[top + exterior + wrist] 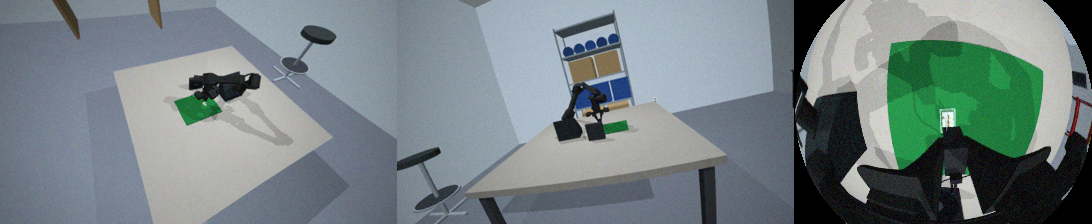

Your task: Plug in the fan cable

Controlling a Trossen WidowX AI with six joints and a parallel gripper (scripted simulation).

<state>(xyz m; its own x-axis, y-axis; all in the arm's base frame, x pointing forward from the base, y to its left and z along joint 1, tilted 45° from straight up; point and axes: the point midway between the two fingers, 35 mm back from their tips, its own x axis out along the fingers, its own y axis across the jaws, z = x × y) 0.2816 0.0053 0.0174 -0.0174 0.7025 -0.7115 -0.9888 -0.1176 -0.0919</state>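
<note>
The green board lies flat on the table. The white four-pin header stands on it, its pins showing in the wrist view. My gripper points down over the board, shut on the cable's small black plug. In the wrist view the plug's far end overlaps the header's near edge; the plug is off the header's pins. Its exact height is hard to tell. Thin wires leave the plug's near end. The black fan stands beside the board.
The black arm base stands near the fan on the pale table. A stool and a shelf rack stand away from the table.
</note>
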